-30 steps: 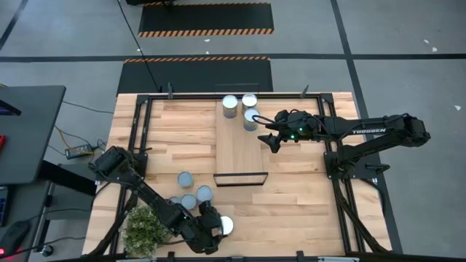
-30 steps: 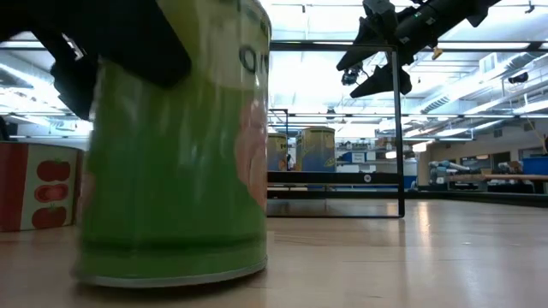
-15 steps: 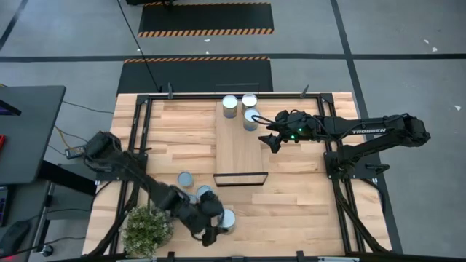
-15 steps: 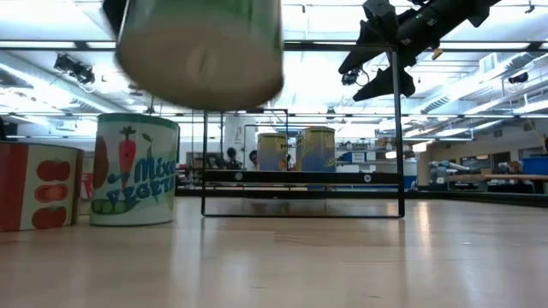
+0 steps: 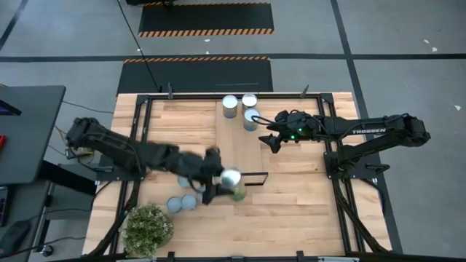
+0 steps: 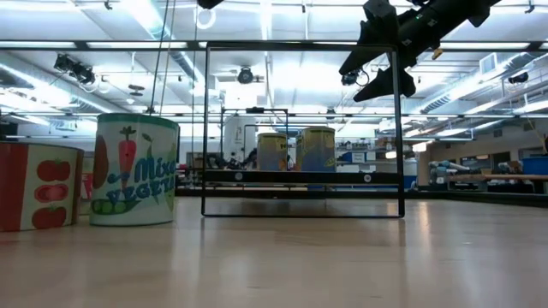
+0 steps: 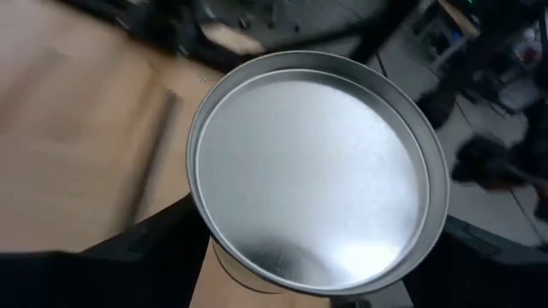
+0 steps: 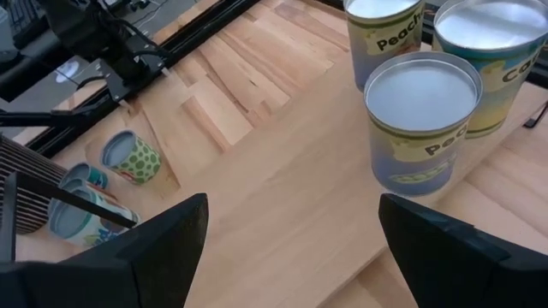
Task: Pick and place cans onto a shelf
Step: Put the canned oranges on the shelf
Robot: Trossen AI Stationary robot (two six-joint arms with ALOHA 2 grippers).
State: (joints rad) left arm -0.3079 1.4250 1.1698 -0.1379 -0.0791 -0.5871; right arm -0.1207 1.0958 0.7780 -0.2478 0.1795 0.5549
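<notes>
Left gripper [image 5: 218,183]: clamped on a can [image 5: 231,178] with a silvery top and greenish side, carried above the shelf's near end, by the black frame [image 5: 240,175].
Right gripper [image 5: 272,135]: fingers spread, nothing between them, hovering just beside the right edge of the shelf [image 5: 238,149], near the far cans.

High view: three cans [image 5: 230,102] stand grouped at the far end of the shelf. About four more [image 5: 182,203] sit on the tabletop [image 5: 175,131] left of the frame, near the potted plant [image 5: 147,228]; the blurred left arm hides part of that cluster, so the count is uncertain.

Low view: two loose cans at left, a tomato-printed one [image 6: 38,186] and a mixed-vegetable one [image 6: 134,169]. The frame [image 6: 302,128] stands in the middle, shelved cans [image 6: 317,149] seen through it far back. Right gripper [image 6: 377,73] hangs up right, open.

Left wrist view: the held can's round top [image 7: 312,167] fills the picture, dark fingers [image 7: 150,257] on either side.

Right wrist view: three shelved cans [image 8: 423,120] upright, close together; open fingers [image 8: 145,248] frame bare shelf board [image 8: 282,205]; loose cans [image 8: 128,156] beyond.

Progress: three placed, a fourth in transit, roughly four left; about halfway, by my judgement.
</notes>
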